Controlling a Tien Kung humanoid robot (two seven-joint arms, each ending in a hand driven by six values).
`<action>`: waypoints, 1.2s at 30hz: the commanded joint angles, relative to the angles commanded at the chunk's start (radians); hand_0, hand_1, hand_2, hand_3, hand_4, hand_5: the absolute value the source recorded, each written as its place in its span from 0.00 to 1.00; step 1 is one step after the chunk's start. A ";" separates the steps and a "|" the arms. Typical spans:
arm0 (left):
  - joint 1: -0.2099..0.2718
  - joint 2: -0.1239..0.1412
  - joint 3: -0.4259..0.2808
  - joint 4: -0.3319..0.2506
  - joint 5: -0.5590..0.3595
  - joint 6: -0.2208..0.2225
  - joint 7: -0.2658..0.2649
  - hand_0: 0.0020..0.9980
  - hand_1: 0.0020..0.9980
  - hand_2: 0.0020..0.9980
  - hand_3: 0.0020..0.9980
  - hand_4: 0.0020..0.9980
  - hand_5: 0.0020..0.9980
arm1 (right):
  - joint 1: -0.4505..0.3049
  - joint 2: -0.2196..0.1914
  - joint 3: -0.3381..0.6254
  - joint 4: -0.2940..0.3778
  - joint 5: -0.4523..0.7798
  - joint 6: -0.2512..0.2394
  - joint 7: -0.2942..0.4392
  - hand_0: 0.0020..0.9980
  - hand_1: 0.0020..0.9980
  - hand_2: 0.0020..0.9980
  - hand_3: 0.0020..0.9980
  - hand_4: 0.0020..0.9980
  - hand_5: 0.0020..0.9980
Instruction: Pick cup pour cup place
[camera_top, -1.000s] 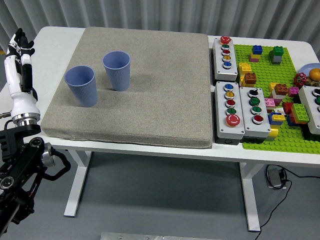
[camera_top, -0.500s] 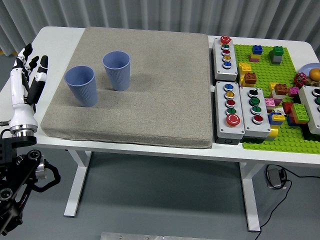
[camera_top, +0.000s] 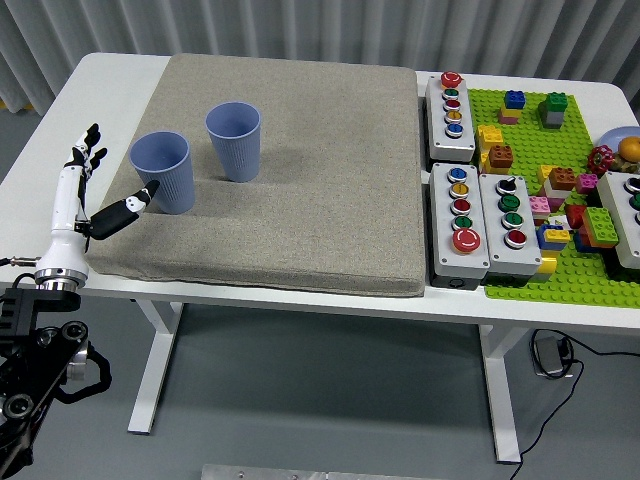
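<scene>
Right arm is out of frame entirely. The plate (camera_top: 622, 137) at the far right edge is cut off, and what's on it is too small to identify. The rightmost button box (camera_top: 627, 218) is also clipped by the frame. Can't see inside either cup from this angle. Left hand (camera_top: 82, 195) is at the table's left edge, beside the grey mat (camera_top: 290, 190), palm side-on to the camera: fingers (camera_top: 88, 143) are spread and pointing up and away, thumb (camera_top: 128, 210) is stuck out sideways toward the near blue cup (camera_top: 164, 171). The thumb tip sits right at the cup's lower wall; can't tell whether it's touching or just short. The hand holds nothing. Both cups stand upright on the mat's far-left part, the far blue cup (camera_top: 235, 140) just beside the near one, to its right and farther back, with a small gap between them. Right of the mat are three button boxes (camera_top: 470, 215), then a green brick baseplate (camera_top: 545, 200) with loose coloured bricks.
</scene>
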 joint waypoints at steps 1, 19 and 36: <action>-0.002 -0.001 0.002 0.008 0.000 -0.003 0.001 0.93 0.94 1.00 1.00 0.84 0.15 | 0.000 0.000 -0.001 0.000 0.002 -0.001 0.001 0.68 0.61 0.58 0.61 0.00 0.27; -0.097 -0.031 0.052 0.151 -0.050 -0.048 0.007 0.93 0.94 1.00 1.00 0.84 0.17 | 0.006 0.000 -0.021 -0.004 0.024 -0.008 0.006 0.68 0.61 0.57 0.60 0.00 0.26; -0.171 -0.042 0.084 0.278 -0.105 -0.076 0.003 0.93 0.94 1.00 1.00 0.85 0.20 | 0.006 0.001 -0.028 -0.007 0.033 -0.011 0.010 0.68 0.60 0.57 0.60 0.00 0.26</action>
